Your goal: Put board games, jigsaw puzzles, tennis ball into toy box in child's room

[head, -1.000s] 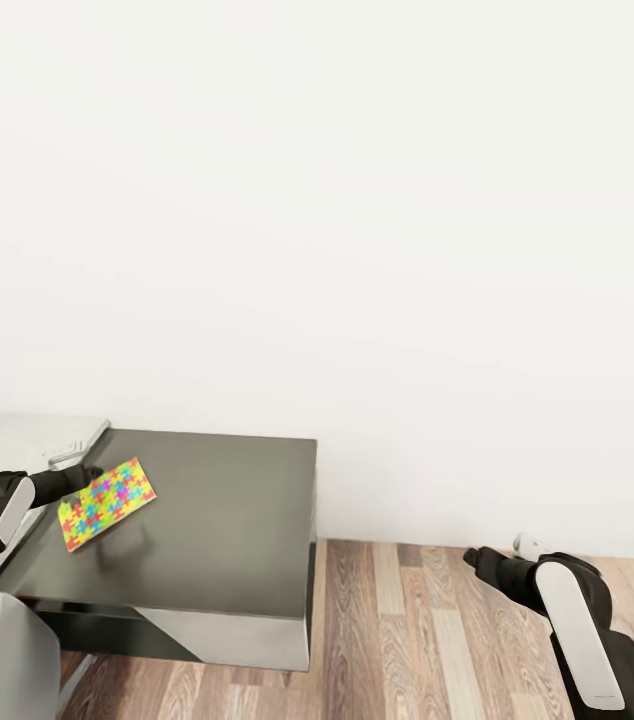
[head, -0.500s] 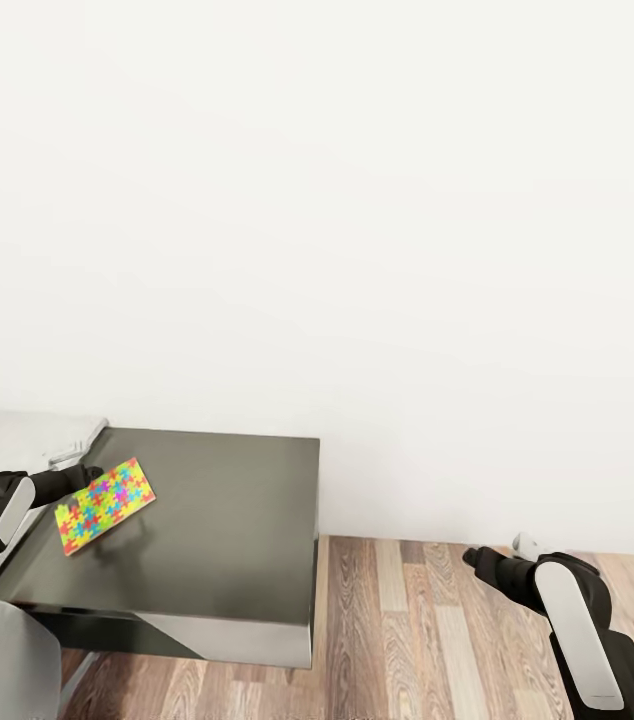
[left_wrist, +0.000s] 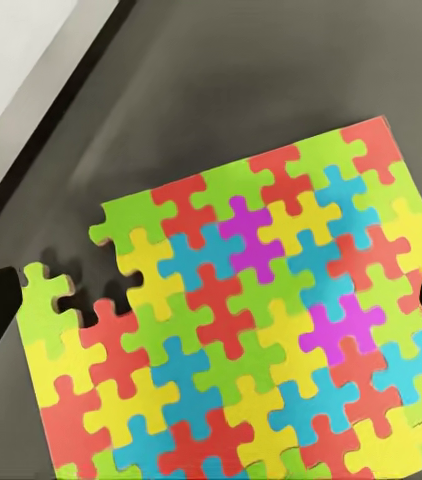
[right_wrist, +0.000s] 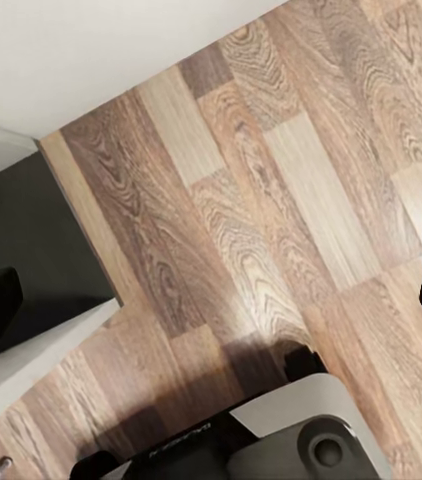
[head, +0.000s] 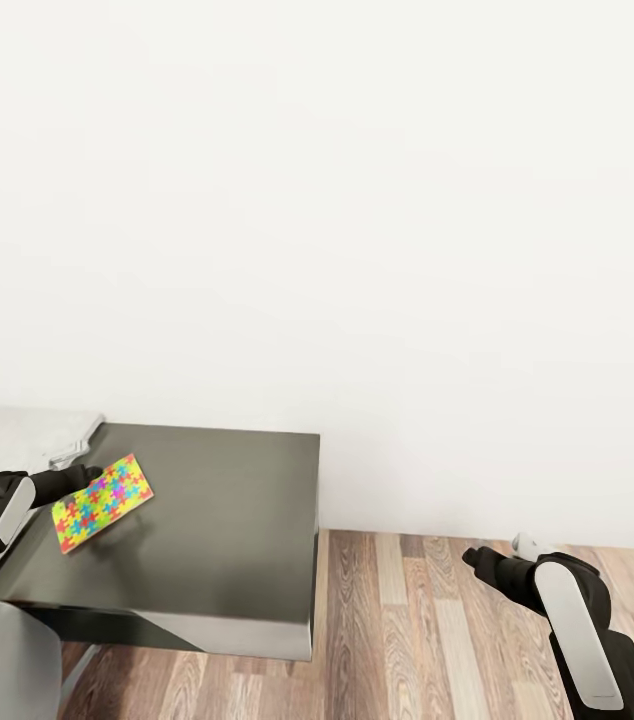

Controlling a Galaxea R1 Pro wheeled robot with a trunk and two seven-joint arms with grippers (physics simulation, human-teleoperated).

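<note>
White wall (head: 357, 200), plank floor (head: 407, 620), dark desk (head: 217, 520): my left pincer (head: 82, 478) is open above the puzzle (head: 103, 502); right pincer (head: 472, 555) open.

Matt puzzle (left_wrist: 261, 330), glossy dark desk (head: 227, 500) (wood-plank floor (head: 417, 640)).

**A plain domestic room**

A bare white wall (head: 357, 200) meets a wood-plank floor (head: 427, 630). At about 8 o'clock stands a low dark-grey worktop (head: 227, 500), with a bright jigsaw puzzle (head: 102, 489) on it: home furnishings and a toy.
</note>
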